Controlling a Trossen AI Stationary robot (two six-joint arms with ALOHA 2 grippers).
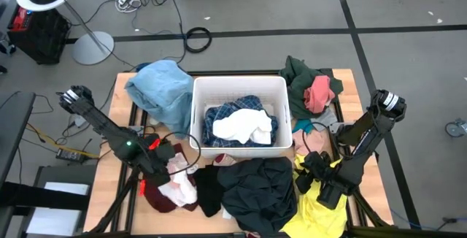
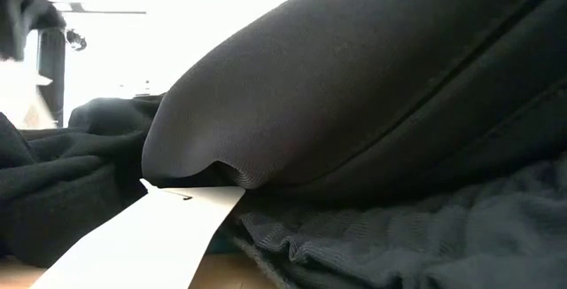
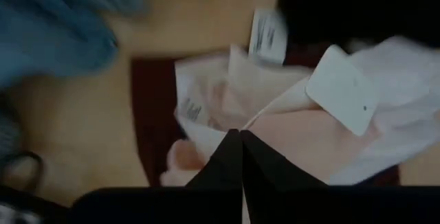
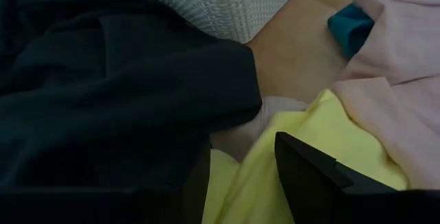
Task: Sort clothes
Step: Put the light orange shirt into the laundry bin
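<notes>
Sorting is under way on a wooden surface (image 1: 120,92), where clothes ring a white bin (image 1: 237,88) set at the middle, evidently so that both arms can reach it. The bin already holds a blue plaid garment (image 1: 219,117) with a white one (image 1: 244,127) on top. Around it lie a light blue garment (image 1: 160,88) at the far left, a dark green one (image 1: 303,74) with a pink piece (image 1: 319,93) at the far right, and a large black garment (image 1: 259,187) spread across the near edge. The right end effector (image 4: 240,165), open, straddles a fold of the yellow garment (image 1: 314,205), apparently to pinch it. The left end effector (image 3: 240,145), closed, holds a pale pink garment (image 3: 289,131) with its white tag (image 3: 344,99), over a maroon one (image 1: 157,198).
</notes>
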